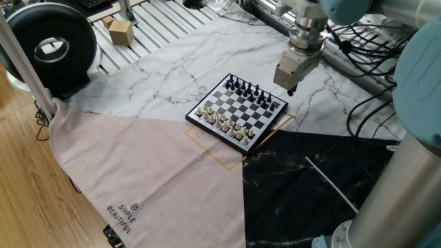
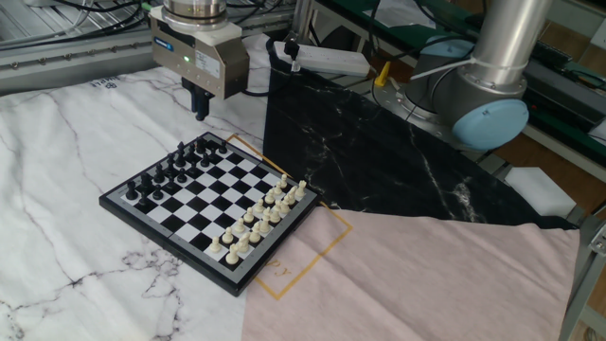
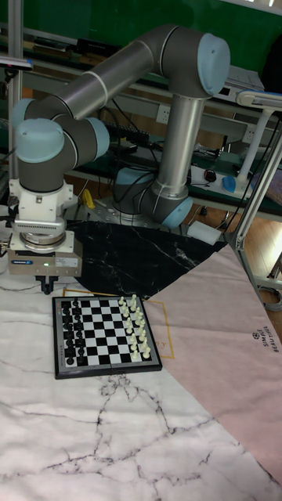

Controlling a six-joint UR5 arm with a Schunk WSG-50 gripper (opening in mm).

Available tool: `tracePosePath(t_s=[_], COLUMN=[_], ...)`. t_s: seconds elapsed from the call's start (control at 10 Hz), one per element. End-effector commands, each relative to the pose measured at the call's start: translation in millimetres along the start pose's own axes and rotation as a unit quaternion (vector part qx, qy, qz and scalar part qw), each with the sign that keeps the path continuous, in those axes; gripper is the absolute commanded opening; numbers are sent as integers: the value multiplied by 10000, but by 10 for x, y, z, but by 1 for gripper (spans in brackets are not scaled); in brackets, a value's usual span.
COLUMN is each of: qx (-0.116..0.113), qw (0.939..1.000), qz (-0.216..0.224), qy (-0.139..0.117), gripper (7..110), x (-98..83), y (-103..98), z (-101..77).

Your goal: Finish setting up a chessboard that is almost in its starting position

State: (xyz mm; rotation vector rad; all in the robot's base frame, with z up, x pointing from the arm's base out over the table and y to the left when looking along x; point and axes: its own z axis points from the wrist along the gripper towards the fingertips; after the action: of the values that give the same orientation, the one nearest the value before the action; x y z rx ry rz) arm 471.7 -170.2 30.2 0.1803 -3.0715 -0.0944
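The chessboard [image 1: 238, 112] [image 2: 209, 206] [image 3: 105, 333] lies flat on the marble-pattern sheet. Its black pieces [image 2: 169, 170] stand along the side nearest the arm's tool. Its cream pieces [image 2: 262, 214] stand along the opposite side. My gripper [image 1: 289, 89] [image 2: 200, 114] [image 3: 45, 289] hangs above the sheet just outside the board's black-side corner, clear of the pieces. Its dark fingers point down and are pressed together into one stub. I cannot make out anything between them.
A thin orange square outline [image 2: 327, 239] shows from under the board. Black marble cloth [image 2: 379, 152] and pink cloth [image 1: 151, 172] adjoin it. A white rod [image 1: 332, 179] sticks out from the arm above the black cloth. A round black device [image 1: 48, 45], a cardboard box [image 1: 120, 31] and cables [image 1: 372, 117] sit around the edges.
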Motion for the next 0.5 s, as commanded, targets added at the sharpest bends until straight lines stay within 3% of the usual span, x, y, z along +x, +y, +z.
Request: tracePosePath(t_s=[0.0, 0.2, 0.4], qx=[-86, 123, 112], qw=[9999, 9998, 9997], qz=[109, 160, 166], qy=[-69, -79, -126], gripper=[7, 7, 7], x=[-100, -136, -160], y=[131, 129, 158], z=[-27, -41, -7])
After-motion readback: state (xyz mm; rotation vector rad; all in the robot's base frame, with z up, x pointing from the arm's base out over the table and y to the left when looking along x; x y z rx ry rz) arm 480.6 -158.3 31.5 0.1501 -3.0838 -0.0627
